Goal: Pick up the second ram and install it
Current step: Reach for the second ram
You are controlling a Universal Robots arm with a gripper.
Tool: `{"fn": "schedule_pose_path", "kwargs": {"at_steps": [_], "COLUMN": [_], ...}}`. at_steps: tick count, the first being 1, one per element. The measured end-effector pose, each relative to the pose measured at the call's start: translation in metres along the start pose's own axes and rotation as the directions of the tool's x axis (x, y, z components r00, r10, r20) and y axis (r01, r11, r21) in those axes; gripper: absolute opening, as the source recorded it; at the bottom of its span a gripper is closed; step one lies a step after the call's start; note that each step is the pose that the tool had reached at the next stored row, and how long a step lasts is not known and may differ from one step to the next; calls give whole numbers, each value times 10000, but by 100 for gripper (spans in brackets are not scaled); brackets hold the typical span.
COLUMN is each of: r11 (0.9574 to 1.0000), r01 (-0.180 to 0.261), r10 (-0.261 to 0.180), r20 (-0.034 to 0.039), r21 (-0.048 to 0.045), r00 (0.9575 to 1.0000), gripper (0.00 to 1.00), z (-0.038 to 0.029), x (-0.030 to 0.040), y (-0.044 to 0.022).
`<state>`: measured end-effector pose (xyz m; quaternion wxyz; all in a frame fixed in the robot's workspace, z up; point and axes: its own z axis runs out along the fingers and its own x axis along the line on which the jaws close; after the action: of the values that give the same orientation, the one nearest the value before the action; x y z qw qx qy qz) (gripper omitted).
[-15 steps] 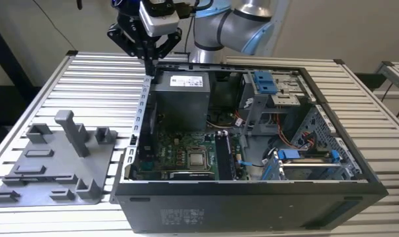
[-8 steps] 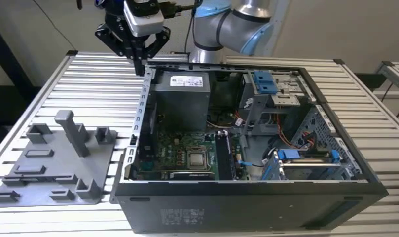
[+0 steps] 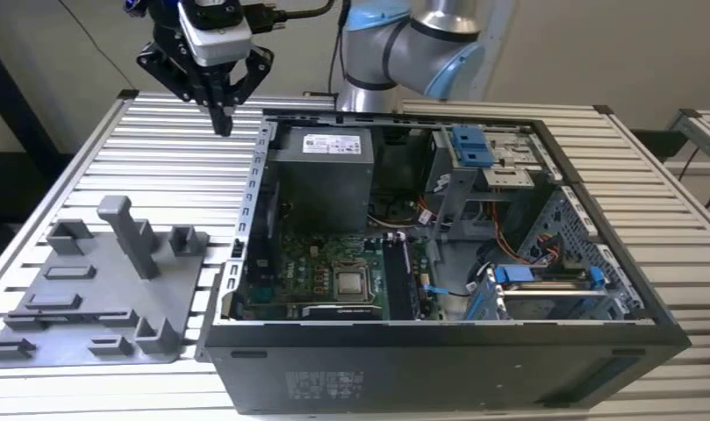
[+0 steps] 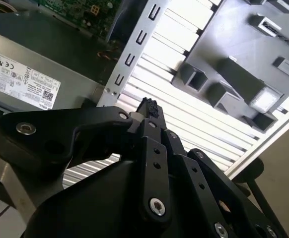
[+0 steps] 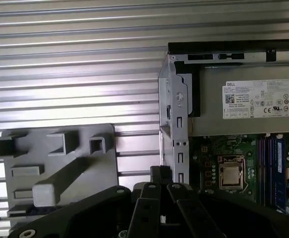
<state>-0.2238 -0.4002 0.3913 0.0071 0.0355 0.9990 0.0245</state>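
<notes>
My gripper [image 3: 222, 128] hangs above the slatted table, just off the open computer case's [image 3: 256, 184] far corner on the exterior view's left. Its black fingers are pressed together to a point, with nothing between them, as both wrist views show [image 4: 147, 105] [image 5: 160, 173]. Inside the case lies the green board [image 3: 313, 267] [image 5: 209, 156] with its long dark slots [image 3: 398, 279] [image 5: 271, 166]. The grey holder plate [image 3: 97, 303] [image 5: 60, 163] [image 4: 244, 59] lies on the table, and the second ram, a thin dark strip, sits in its holders.
A grey power supply [image 3: 319, 171] [image 5: 244, 111] fills the case's far corner, near the gripper. Blue drive brackets [image 3: 472, 145] and cables sit at the case's right side. A tall grey post [image 3: 130, 232] rises from the holder plate. The arm's base [image 3: 402, 53] stands behind the case.
</notes>
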Motion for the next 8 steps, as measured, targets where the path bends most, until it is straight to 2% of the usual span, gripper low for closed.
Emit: {"fn": "schedule_pose_path", "kwargs": {"at_steps": [8], "r11": [10000], "r01": [-1], "r10": [1], "r20": [0], "r21": [-4], "r00": [10000], "gripper": [11], "z": [0], "x": [238], "y": [-21]}}
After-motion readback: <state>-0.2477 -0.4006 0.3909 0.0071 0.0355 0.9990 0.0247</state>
